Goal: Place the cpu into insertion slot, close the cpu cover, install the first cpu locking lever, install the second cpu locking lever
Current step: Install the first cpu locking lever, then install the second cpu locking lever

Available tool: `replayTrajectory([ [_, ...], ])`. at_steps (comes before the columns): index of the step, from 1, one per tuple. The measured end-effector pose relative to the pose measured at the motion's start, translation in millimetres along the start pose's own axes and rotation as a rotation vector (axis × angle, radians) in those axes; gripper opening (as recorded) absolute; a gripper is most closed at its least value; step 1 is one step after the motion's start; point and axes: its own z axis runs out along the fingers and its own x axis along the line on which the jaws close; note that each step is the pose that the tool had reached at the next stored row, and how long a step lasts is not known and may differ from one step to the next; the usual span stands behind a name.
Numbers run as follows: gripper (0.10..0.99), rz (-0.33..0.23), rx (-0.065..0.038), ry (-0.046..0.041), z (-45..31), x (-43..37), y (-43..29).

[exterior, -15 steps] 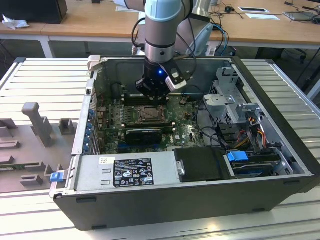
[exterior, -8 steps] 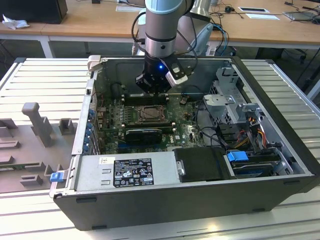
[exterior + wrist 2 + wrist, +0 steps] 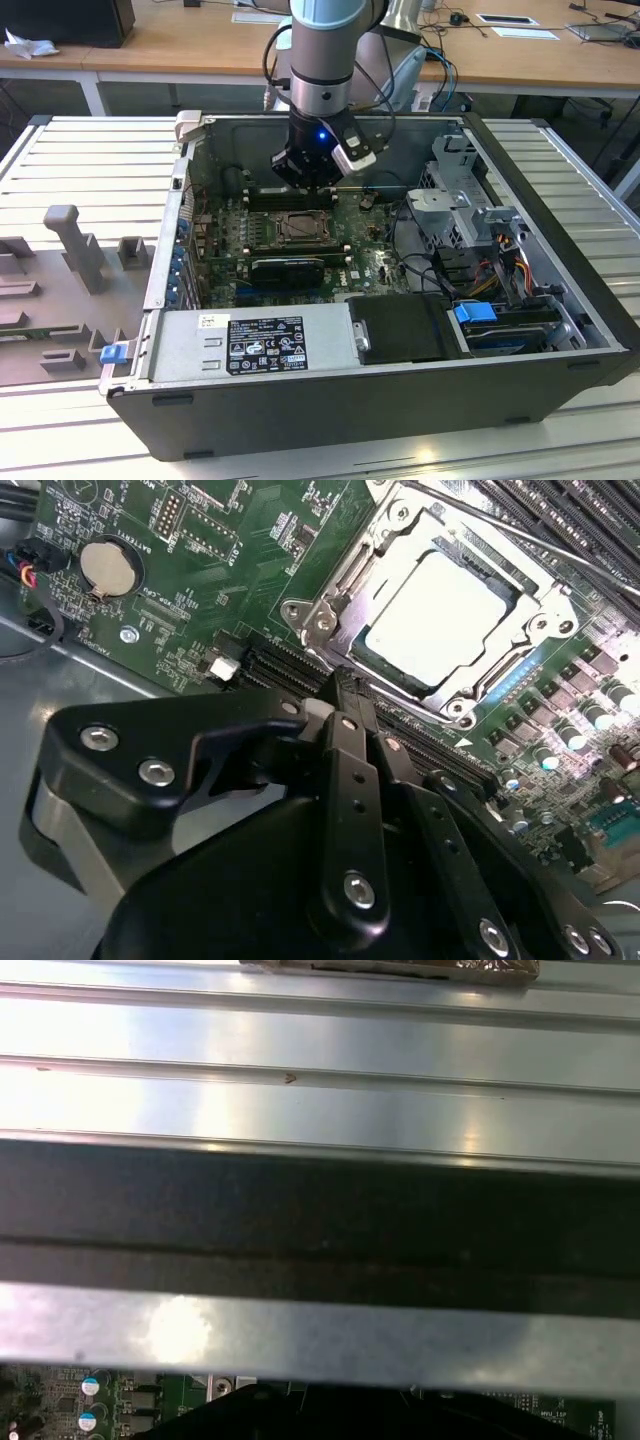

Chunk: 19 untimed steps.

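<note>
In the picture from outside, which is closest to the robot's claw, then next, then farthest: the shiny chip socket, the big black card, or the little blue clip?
From the gripper:
1. Insertion slot, just below it on the board.
2. Black expansion card, farther toward the case front.
3. Blue clip, outside the case, on the exterior view's left.

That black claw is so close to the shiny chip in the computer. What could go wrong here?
The gripper hangs just beside the insertion slot, where the cpu sits under the cpu cover. A slight misjudgement could scrape the green board or bend a thin locking lever beside the slot.

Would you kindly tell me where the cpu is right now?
The cpu sits in the insertion slot under the closed cpu cover in the second wrist view, just beyond the gripper.
</note>
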Motion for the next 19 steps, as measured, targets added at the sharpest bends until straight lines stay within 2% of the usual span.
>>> replayTrajectory([
  [6,0.106,0.000,0.000,0.0001,-0.1,0.1,-1.5],
  [9,0.106,0.000,0.000,0.0000,-0.4,0.3,-5.5],
  [14,0.106,0.000,0.000,0.0001,-1.2,0.4,-7.0],
  [17,0.106,0.000,0.000,0.0001,-6.5,0.3,-6.8],
  [19,0.106,0.000,0.000,0.0001,-15.3,0.3,-6.3],
])
